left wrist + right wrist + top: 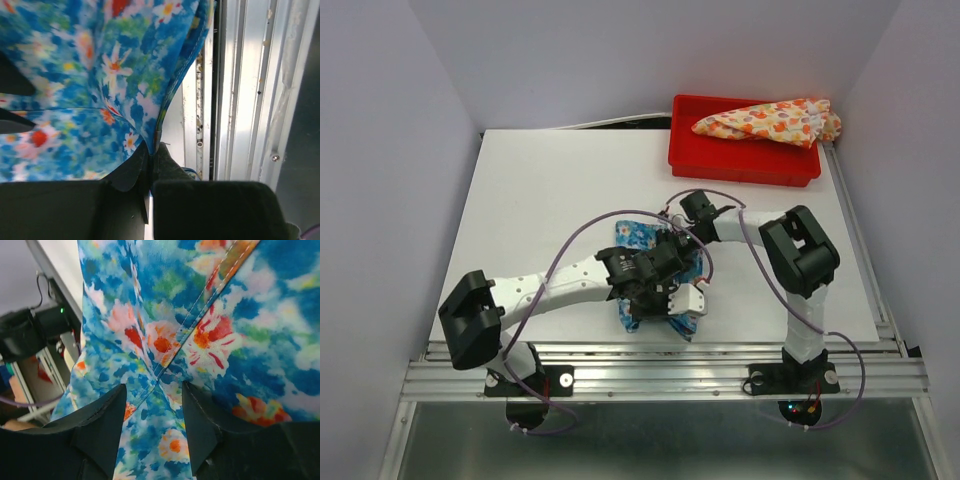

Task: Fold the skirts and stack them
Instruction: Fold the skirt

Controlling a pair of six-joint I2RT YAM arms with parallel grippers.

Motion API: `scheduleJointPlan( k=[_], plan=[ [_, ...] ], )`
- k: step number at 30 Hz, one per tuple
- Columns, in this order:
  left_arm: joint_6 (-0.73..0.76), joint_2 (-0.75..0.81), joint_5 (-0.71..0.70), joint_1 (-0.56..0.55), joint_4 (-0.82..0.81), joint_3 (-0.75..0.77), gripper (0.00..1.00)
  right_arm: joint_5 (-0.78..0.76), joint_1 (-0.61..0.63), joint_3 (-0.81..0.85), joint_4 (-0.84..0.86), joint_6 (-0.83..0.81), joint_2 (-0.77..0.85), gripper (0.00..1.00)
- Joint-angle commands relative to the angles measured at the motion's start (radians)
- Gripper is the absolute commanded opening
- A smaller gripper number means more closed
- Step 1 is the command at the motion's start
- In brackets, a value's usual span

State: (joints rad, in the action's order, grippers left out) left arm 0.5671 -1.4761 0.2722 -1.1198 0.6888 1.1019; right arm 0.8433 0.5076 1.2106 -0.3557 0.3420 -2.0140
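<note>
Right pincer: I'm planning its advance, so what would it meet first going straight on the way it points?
The blue skirt, directly ahead of the right pincer and between its fingers; depth is unclear.

- Top external: fixed high behind the near edge, looking down over the whole table (550, 190).
- Wrist views: very close, each facing the blue skirt (100, 75), shared by all three.
</note>
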Motion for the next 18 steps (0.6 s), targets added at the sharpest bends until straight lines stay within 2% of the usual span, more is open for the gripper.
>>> scheduleJointPlan(
  k=[1, 8, 14, 18],
  plan=[
    [0.017, -0.015, 0.001, 0.000, 0.123, 0.137, 0.00, 0.008, 0.057, -0.040, 0.029, -0.064, 0.018, 0.54],
    [0.106, -0.067, -0.067, 0.072, 0.158, 0.248, 0.00, 0.025, 0.114, -0.108, 0.090, -0.015, 0.052, 0.52],
    [0.232, -0.073, -0.045, 0.170, 0.118, 0.170, 0.00, 0.019, 0.114, -0.163, 0.100, -0.005, 0.095, 0.51],
    [0.280, -0.078, 0.007, 0.202, 0.109, 0.162, 0.00, 0.017, 0.114, -0.111, 0.052, -0.063, 0.121, 0.53]
  ],
)
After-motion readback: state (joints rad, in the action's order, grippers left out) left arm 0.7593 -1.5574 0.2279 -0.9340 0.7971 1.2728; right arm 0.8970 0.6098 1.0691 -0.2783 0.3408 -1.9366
